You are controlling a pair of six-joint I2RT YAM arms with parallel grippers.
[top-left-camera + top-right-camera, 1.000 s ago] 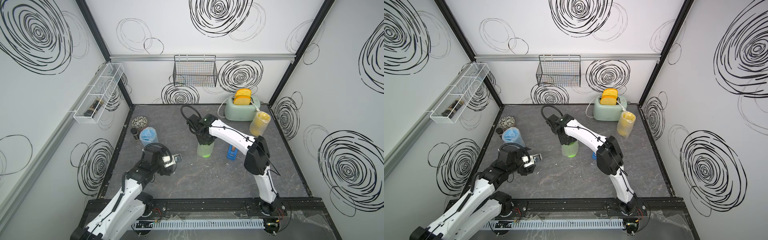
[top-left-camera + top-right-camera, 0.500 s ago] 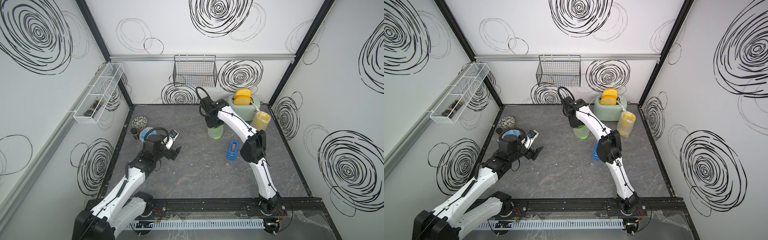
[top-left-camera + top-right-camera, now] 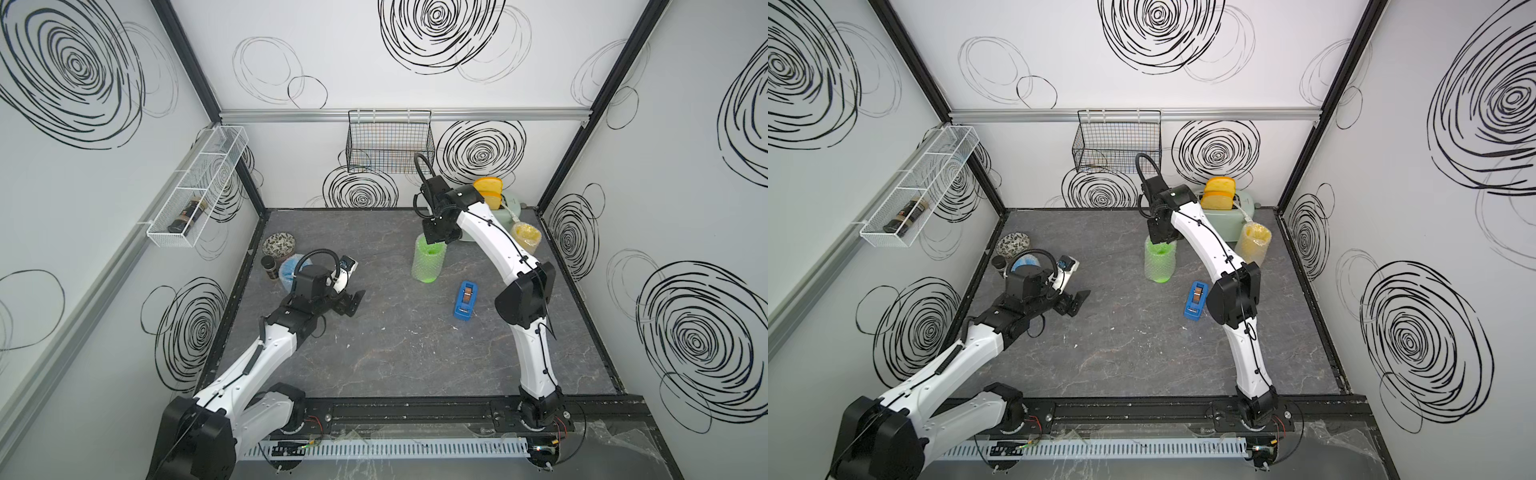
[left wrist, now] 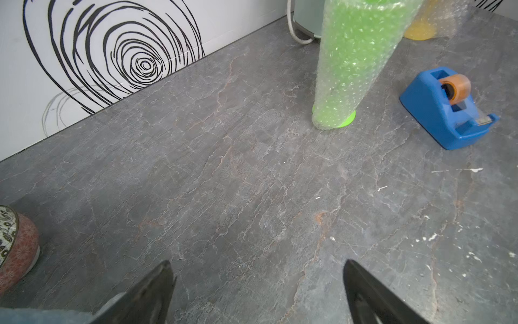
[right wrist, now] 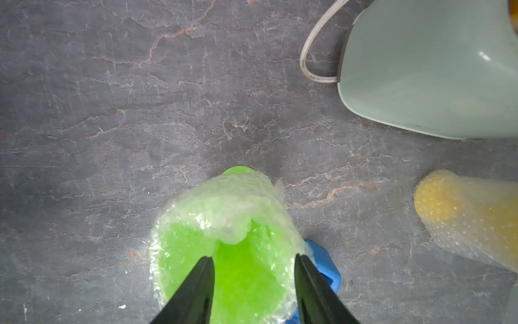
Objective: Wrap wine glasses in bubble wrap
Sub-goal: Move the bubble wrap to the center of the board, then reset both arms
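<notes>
Jaws of both grippers stand spread: the left gripper [image 4: 257, 263] empty, well above the table [image 4: 224, 168]; the right gripper [image 5: 253, 256] just above the mouth of the upright green goblet [image 3: 428, 264], sleeved in bubble wrap [image 5: 224, 202], near the toaster [image 5: 420, 70].

Green wine glass [image 3: 427, 268], in bubble wrap [image 4: 350, 56]: shifted from mid-tabletop [image 3: 395, 353] toward 1 o'clock, set on its foot.
Right tool [image 5: 253, 261]: travelled with it; jaws since parted above the rim.
Left tool [image 3: 352, 302]: moved toward 12 o'clock.
</notes>
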